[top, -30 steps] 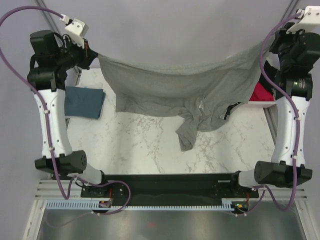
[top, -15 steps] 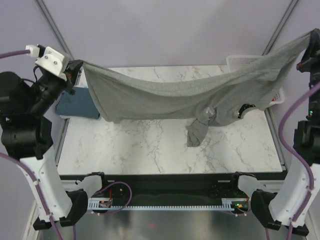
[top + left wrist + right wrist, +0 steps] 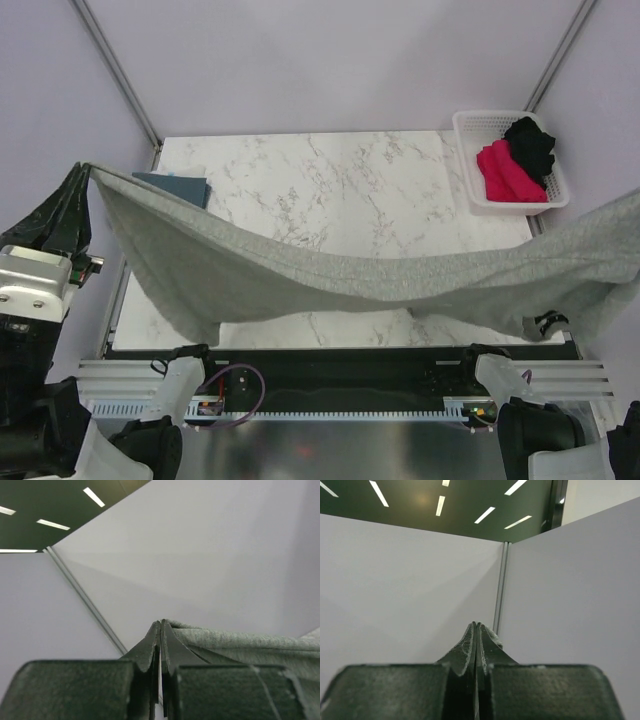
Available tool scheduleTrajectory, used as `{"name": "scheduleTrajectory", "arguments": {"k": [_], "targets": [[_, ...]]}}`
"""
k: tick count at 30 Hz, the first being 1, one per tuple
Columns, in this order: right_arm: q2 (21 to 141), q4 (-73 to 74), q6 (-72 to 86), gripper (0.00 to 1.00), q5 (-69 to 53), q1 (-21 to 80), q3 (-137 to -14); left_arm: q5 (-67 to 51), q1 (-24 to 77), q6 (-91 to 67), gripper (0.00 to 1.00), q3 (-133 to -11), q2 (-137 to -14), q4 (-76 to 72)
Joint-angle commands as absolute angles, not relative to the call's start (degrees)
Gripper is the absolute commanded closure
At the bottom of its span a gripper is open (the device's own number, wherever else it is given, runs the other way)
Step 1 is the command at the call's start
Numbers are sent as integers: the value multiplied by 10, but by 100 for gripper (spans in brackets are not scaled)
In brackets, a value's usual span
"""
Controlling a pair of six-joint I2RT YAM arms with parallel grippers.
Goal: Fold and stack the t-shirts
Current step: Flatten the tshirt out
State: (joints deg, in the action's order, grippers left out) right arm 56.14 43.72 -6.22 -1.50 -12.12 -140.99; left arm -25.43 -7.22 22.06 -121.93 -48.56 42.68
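A heather grey t-shirt (image 3: 330, 275) hangs in the air, stretched wide between both arms above the near edge of the table. My left gripper (image 3: 82, 172) is shut on its left corner; in the left wrist view the gripper (image 3: 161, 624) pinches grey cloth (image 3: 240, 642). My right gripper is out of the top view past the right edge; in the right wrist view the gripper (image 3: 476, 625) is shut with a bit of grey cloth (image 3: 495, 639) beside the tips. A folded teal-blue t-shirt (image 3: 175, 184) lies at the table's far left. Magenta-pink (image 3: 505, 172) and black (image 3: 530, 145) t-shirts lie in the basket.
A white basket (image 3: 468, 165) stands at the far right corner of the marble table (image 3: 340, 190). Frame posts rise at the back left and back right. Both wrist views point up at walls and ceiling lights.
Both arms have swung up and toward the near side, carrying the grey shirt off the table's middle and stretching it wider. The basket now shows uncovered, the teal shirt only partly.
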Motion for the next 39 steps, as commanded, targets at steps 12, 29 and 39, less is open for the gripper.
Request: {"name": "scheduleTrajectory", "arguments": {"k": [12, 29, 39], "targets": [[704, 255, -41, 100, -32, -121, -1263, -136, -69, 252, 98, -1102, -627, 331], [1140, 164, -161, 100, -25, -12, -1185, -134, -66, 319, 98, -1108, -1075, 298], [1425, 142, -158, 100, 75, 30, -1395, -47, -40, 347, 98, -1211, -1268, 294]]}}
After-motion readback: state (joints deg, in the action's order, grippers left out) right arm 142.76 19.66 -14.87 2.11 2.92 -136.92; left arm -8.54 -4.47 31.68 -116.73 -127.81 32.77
